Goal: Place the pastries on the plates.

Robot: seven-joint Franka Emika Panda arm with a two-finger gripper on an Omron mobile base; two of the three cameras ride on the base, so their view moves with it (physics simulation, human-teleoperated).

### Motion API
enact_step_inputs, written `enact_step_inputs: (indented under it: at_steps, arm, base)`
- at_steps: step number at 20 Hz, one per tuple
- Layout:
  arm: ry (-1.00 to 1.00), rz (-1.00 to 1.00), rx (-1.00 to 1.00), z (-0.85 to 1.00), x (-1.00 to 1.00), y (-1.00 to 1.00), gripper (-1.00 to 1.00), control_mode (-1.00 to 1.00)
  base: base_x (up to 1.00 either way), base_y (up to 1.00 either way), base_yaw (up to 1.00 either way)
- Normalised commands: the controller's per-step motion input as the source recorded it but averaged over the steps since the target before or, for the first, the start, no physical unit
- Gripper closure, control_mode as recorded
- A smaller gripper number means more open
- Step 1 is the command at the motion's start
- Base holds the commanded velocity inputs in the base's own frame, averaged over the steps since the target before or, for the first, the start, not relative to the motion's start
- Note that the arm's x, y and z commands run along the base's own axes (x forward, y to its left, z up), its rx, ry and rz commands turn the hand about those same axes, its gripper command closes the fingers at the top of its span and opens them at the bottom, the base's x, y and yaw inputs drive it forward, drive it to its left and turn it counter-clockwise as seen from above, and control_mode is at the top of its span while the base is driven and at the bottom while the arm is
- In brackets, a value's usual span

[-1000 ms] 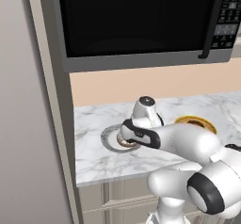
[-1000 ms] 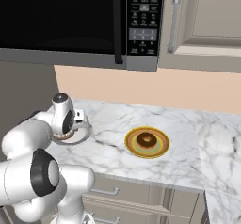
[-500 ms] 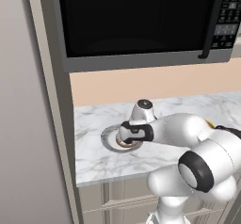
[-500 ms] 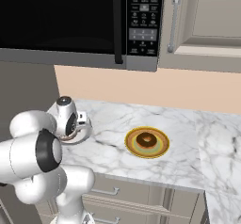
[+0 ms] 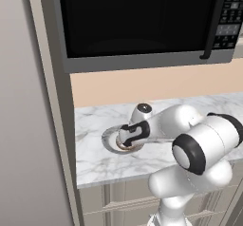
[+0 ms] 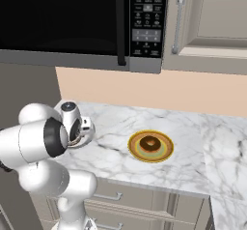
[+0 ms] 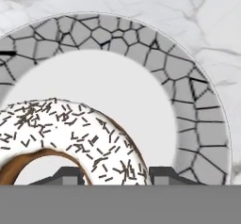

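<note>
In the hand view, the white-iced pastry with dark sprinkles lies low over the white centre of the speckled grey-rimmed plate. My gripper is shut on the pastry's ring, one dark fingertip on each side. From the left base view the hand points down onto that plate at the counter's left end. The brown-glazed pastry rests in the middle of the yellow-orange plate, to the right of my hand.
A marble counter carries both plates. The black microwave hangs above it, and a tall panel wall closes off the left end. My own bulky arm hides the counter's right part in the left base view.
The hand has sunk a little toward the grey-rimmed plate while the elbow swung up and slightly away from the cameras. The jaws have narrowed slightly on the white-iced pastry.
</note>
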Motion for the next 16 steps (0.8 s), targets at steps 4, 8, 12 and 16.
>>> enact_step_inputs:
  at_steps: [4,8,12,16]
  arm:
    - [0.0,0.0,0.0,-0.17,0.15,0.0,1.0,-1.0]
    - [0.0,0.0,0.0,-0.13,0.22,0.03,1.0,-1.0]
    - [0.0,0.0,0.0,-0.09,0.21,0.06,1.0,-1.0]
    - [0.0,0.0,0.0,-0.05,0.12,0.06,-1.0,-1.0]
  base:
    - [0.0,0.0,0.0]
    - [0.0,0.0,0.0]
    - [0.0,0.0,0.0]
    - [0.0,0.0,0.0]
